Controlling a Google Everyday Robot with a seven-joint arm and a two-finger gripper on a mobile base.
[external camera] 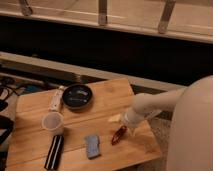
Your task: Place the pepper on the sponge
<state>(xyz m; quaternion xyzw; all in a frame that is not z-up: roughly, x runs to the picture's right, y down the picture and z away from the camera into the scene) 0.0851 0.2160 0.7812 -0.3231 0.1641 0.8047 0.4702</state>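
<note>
Claw [125, 130] spread wide (nothing clamped in it), low over the wooden tabletop [35, 107], dark red pepper [118, 135] lying just at its tip, at 2 o'clock from the blue-grey sponge [92, 146], near it but apart, striped bar [54, 152] at sponge's 9 o'clock.

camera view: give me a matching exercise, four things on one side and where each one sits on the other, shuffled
1 pepper
2 sponge
3 cup
4 gripper

a left side of the table, behind the striped bar
b right at the pepper's far end
c lying on the table, right of the sponge
d near the front edge, between striped bar and pepper

Pairs: 1-c, 2-d, 3-a, 4-b
</note>
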